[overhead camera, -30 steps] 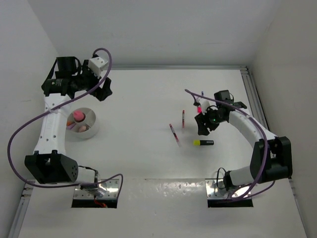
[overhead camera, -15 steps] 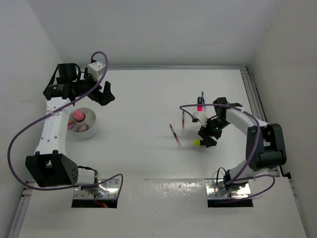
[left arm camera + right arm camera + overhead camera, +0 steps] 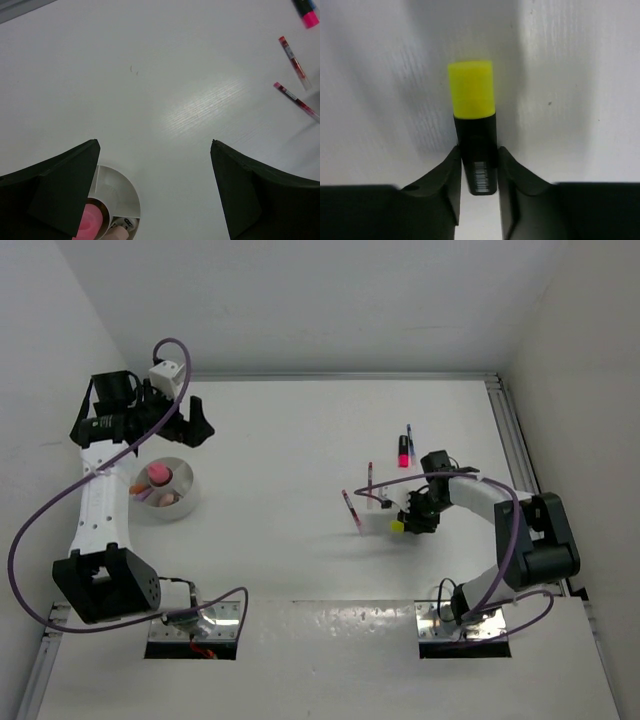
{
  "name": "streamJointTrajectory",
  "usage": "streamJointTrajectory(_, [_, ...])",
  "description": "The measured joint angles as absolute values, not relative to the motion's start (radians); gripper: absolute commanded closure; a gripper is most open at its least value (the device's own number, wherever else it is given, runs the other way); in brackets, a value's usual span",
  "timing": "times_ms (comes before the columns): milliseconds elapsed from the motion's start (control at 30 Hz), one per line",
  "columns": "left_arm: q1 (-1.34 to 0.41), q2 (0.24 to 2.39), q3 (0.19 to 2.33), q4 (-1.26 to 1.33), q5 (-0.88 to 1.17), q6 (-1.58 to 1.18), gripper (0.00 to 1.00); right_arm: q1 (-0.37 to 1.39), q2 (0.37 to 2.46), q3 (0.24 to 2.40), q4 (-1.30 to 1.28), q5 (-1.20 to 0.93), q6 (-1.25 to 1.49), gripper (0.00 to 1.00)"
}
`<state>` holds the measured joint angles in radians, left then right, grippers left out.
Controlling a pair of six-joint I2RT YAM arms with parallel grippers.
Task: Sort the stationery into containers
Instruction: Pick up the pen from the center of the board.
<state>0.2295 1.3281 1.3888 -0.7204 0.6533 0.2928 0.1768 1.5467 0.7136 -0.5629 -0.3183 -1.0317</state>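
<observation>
A yellow-black highlighter [image 3: 471, 95] lies on the white desk [image 3: 280, 460], its black barrel pinched between the jaws of the right gripper [image 3: 477, 160]. To its left lie a pink pen [image 3: 351, 509] and a red pen [image 3: 369, 480] (near each other, apart). Farther back are a pink-red highlighter [image 3: 403, 452] and, just beside it, a blue pen [image 3: 409, 431]. A round pale dish [image 3: 192, 496] at far left holds a pink item [image 3: 157, 475] and other small pieces.

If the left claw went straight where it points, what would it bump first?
Probably bare table, just beyond the dish. The left gripper is open and empty; the pens lie far off to one side.
</observation>
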Motion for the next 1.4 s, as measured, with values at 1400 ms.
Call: streamJointTrajectory(1400, [0.014, 1.446, 1.258, -0.316, 0.89, -0.408, 0.27, 0.709, 1.828, 1.567, -0.159, -0.355, -0.026, 1.0])
